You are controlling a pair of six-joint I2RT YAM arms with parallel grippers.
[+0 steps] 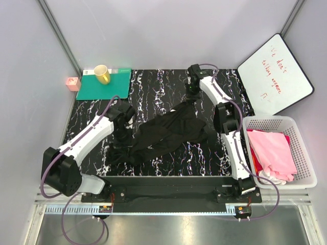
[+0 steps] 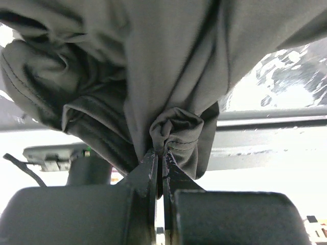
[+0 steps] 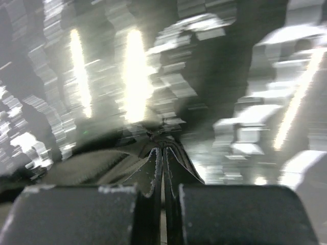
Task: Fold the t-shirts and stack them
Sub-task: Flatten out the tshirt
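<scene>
Pinching, with the left fingers (image 2: 148, 171), a puckered knot of the black t-shirt (image 2: 168, 76), and pressing almost together there, leaving only a thin slit. Draping in grey folds above and to the left of that pinch, filling most of the left wrist view. Closing likewise with the right fingers (image 3: 155, 171), nearly touching, on a thin peak of dark cloth at the very tips. Blurring heavily behind them in the right wrist view, so showing nothing more of that hold. Stretching, in the top view, as a crumpled diagonal band across the middle of the marbled surface (image 1: 168, 84). Ending near-left at the left fingers and far-right at the right fingers, and sagging onto the surface in between. Holding, well apart in a white basket (image 1: 302, 133) off the right edge of the surface, a pink t-shirt (image 1: 271, 149) on top. Showing a white t-shirt (image 1: 274, 177) at its near side, partly under the pink.
</scene>
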